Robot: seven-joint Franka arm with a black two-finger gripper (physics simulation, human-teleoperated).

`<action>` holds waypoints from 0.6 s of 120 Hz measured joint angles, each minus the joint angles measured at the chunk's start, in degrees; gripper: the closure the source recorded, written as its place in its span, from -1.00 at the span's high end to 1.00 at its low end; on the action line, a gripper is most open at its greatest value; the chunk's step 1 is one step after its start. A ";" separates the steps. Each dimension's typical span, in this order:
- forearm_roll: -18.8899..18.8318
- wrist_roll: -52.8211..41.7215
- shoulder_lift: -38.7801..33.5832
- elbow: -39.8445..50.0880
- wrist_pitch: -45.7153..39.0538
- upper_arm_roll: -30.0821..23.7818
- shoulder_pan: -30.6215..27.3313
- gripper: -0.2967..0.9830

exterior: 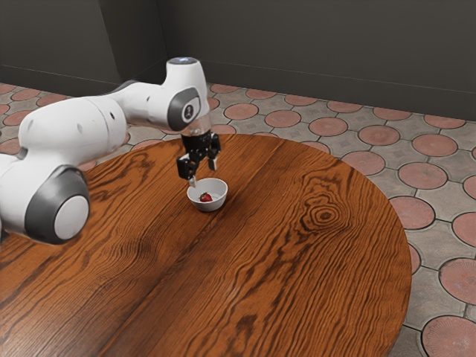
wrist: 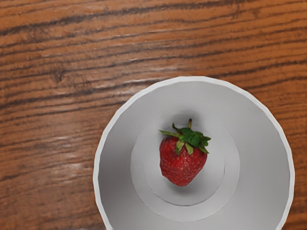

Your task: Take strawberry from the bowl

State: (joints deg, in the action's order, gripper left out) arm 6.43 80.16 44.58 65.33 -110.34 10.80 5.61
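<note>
Gripper is hovering with fingers apart, holding nothing, while the strawberry is lying below it inside the white bowl; reach looking nearly done, descent, grasp and lift-out all still awaiting.

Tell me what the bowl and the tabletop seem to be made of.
The bowl looks like glazed ceramic, perhaps plastic: plain white, smooth, softly shaded inside. The tabletop looks like varnished wood, or a wood-look surface: brown with dark grain lines, a knot-like swirl and pale glints.
</note>
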 joint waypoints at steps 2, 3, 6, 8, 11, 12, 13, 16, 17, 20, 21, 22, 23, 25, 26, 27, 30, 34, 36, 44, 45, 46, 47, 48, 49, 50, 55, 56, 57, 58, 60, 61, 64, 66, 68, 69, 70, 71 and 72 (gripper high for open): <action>-0.01 0.15 -0.07 0.12 -0.21 0.00 0.00 0.41; -0.02 0.23 -0.09 0.16 -0.31 0.00 0.00 0.41; -0.03 0.45 -0.15 0.29 -0.56 0.00 -0.02 0.39; -0.04 0.59 -0.18 0.35 -0.69 0.00 -0.05 0.39; -0.05 0.79 -0.21 0.39 -0.86 0.00 -0.10 0.37; -0.06 0.85 -0.21 0.39 -0.91 0.00 -0.11 0.37; -0.06 0.90 -0.21 0.41 -0.96 0.00 -0.11 0.36; -0.07 1.05 -0.17 0.44 -1.09 0.00 -0.15 0.35; -0.07 1.09 -0.13 0.44 -1.14 0.00 -0.17 0.35; -0.07 1.21 -0.05 0.44 -1.29 0.00 -0.22 0.33; -0.08 1.24 0.01 0.44 -1.34 0.00 -0.26 0.33; -0.08 1.27 0.06 0.44 -1.39 0.00 -0.30 0.32; -0.08 1.30 0.13 0.44 -1.45 0.00 -0.33 0.32; -0.08 1.34 0.25 0.44 -1.55 0.00 -0.38 0.31; -0.08 1.36 0.30 0.44 -1.60 0.00 -0.40 0.30; -0.08 1.38 0.35 0.44 -1.65 0.00 -0.42 0.30; -0.09 1.43 0.54 0.44 -1.80 0.00 -0.45 0.28; -0.07 1.50 0.73 0.44 -1.97 0.00 -0.48 0.25; -0.05 1.53 0.82 0.44 -2.05 0.00 -0.49 0.24; -0.04 1.58 1.23 0.44 -2.32 0.00 -0.68 0.20; -0.04 1.57 1.30 0.44 -2.35 0.00 -0.72 0.20; -0.04 1.55 1.35 0.44 -2.37 0.00 -0.75 0.19; -0.04 1.54 1.43 0.44 -2.40 0.00 -0.77 0.18; -0.05 1.53 1.51 0.44 -2.43 0.00 -0.79 0.18; -0.05 1.51 1.59 0.44 -2.45 0.00 -0.80 0.17; -0.05 1.48 1.67 0.44 -2.47 0.00 -0.80 0.17; -0.04 1.35 1.95 0.44 -2.58 0.00 -0.76 0.15; -0.05 1.32 2.00 0.44 -2.60 0.00 -0.75 0.14; -0.05 1.29 2.07 0.44 -2.61 0.00 -0.73 0.14; -0.05 1.26 2.16 0.44 -2.63 0.00 -0.71 0.13; -0.05 1.19 2.29 0.44 -2.66 0.00 -0.68 0.12; -0.05 1.14 2.34 0.44 -2.68 0.00 -0.68 0.12; -0.06 1.02 2.45 0.44 -2.72 0.00 -0.71 0.11; -0.07 0.94 2.48 0.43 -2.74 0.00 -0.77 0.10; -0.06 0.84 2.50 0.41 -2.77 0.00 -0.83 0.10; -0.06 0.80 2.51 0.40 -2.78 0.00 -0.90 0.09; -0.05 0.75 2.52 0.39 -2.79 0.00 -0.95 0.09; -0.05 0.71 2.52 0.38 -2.80 0.00 -1.01 0.09; -0.05 0.66 2.53 0.36 -2.81 0.00 -1.05 0.09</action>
State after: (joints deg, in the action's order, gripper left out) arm 6.38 80.83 47.10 65.69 -113.15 10.81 4.56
